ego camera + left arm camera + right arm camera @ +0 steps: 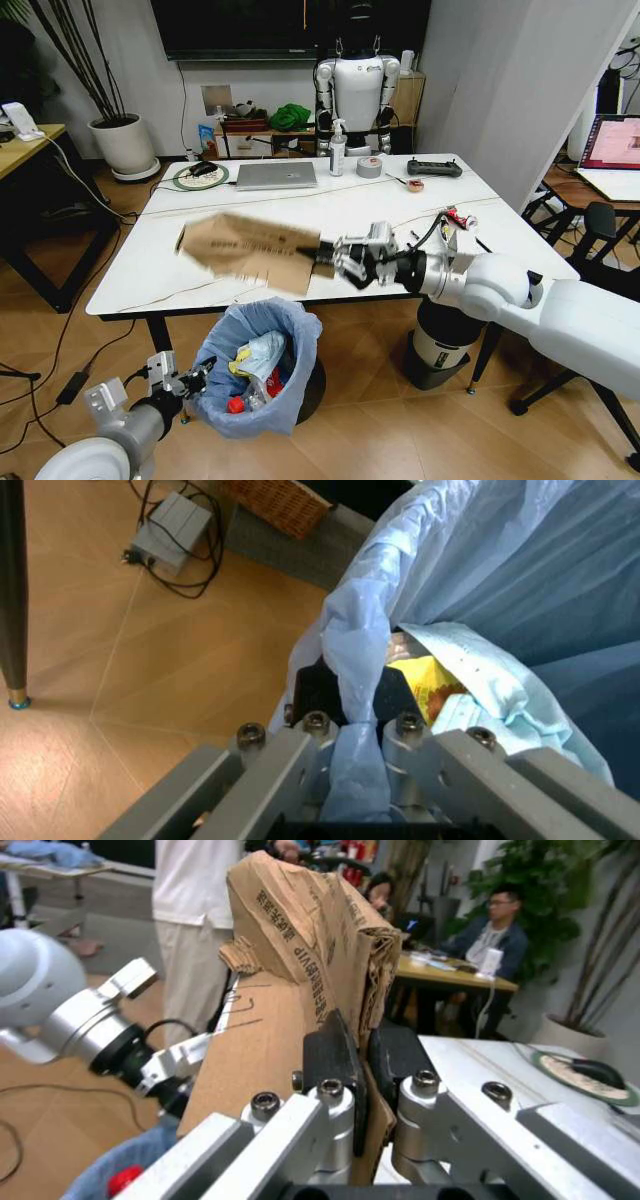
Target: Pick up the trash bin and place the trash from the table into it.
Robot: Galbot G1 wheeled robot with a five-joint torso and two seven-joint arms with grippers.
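My right gripper (326,259) is shut on a torn brown cardboard sheet (250,252) and holds it just above the table's (300,212) front edge. In the right wrist view its dark pads (335,1054) clamp the cardboard (300,945). The trash bin (258,365), lined with a light-blue bag, is below the table's front edge and holds several pieces of litter. My left gripper (200,378) is shut on its rim. The left wrist view shows the fingers (315,697) pinching the blue bag (350,660), with a yellow scrap (425,676) inside. A crushed red can lies on the table's right side.
A silver laptop (277,175), a spray bottle (337,150), a grey tape roll (369,167) and a black controller (434,168) sit at the table's far side. A white cylinder (440,345) stands under the table's right side. A wooden desk (25,145) is at far left.
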